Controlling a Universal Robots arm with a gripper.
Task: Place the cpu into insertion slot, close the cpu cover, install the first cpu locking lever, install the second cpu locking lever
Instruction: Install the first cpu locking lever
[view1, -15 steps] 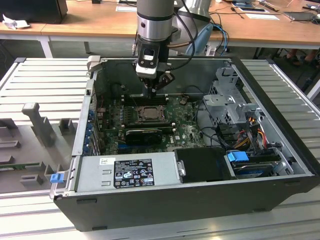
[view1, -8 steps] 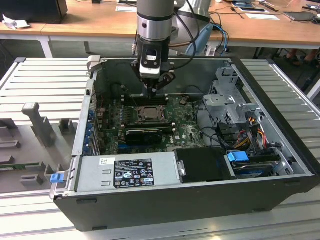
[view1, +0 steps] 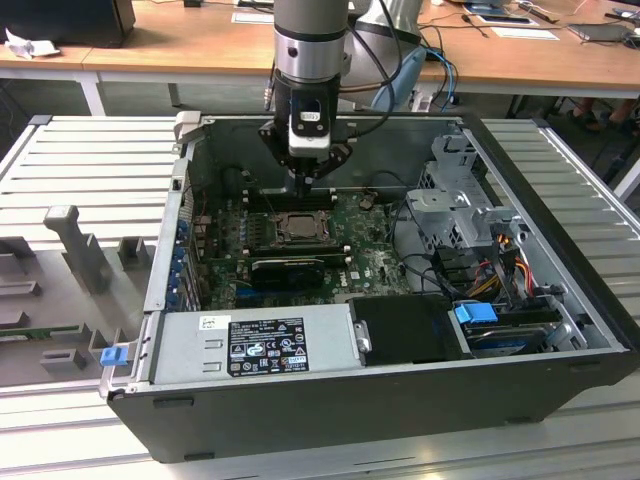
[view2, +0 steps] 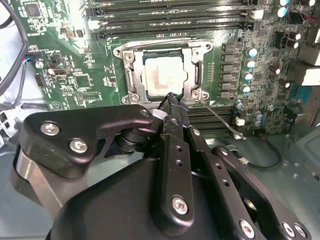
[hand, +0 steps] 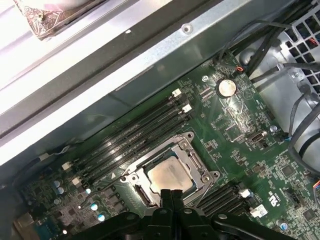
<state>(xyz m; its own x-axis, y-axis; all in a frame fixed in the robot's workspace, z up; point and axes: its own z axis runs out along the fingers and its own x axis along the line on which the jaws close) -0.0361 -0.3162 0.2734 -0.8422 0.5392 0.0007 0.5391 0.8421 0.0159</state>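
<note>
cpu (view2: 164, 77): small flat square chip with a pale silver-beige metal face; it sits inside the insertion slot (view2: 125, 60), the square dark-framed socket in the green circuit board (view2: 80, 75).
cpu cover (view2: 190, 60): thin square silver metal frame plate, lying flat on the slot around the chip.
locking lever (view2: 217, 119): thin silver wire rod, slanting out from one corner of the slot; I judge it is not latched.
gripper (view2: 172, 100): black fingers pressed together, holding nothing; the tip is in the air above the slot, over the chip.
step in hand: probably the lever work.
doing it well: push the rod with the closed tip, guide it sideways under its hook on the slot, and keep force off the chip face.
</note>
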